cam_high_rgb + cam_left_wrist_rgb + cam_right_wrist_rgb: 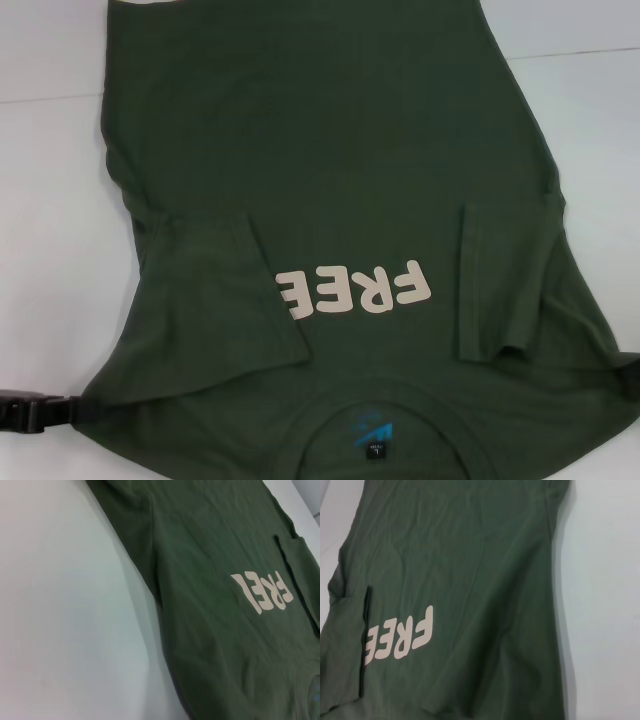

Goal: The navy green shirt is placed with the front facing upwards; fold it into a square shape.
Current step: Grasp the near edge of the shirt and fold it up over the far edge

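Observation:
The navy green shirt lies front up on the white table, collar and inner label toward me and hem at the far side. Its cream "FREE" print reads upside down. Both short sleeves are folded inward over the chest, the left one covering the end of the print and the right one lying beside it. My left gripper shows as a black part at the shirt's near left shoulder. The shirt fills part of the left wrist view, and the shirt fills most of the right wrist view. The right gripper just shows at the right edge of the head view.
The white table shows on both sides of the shirt, with a faint seam line running across at the far side. In the left wrist view bare table lies beside the shirt's edge.

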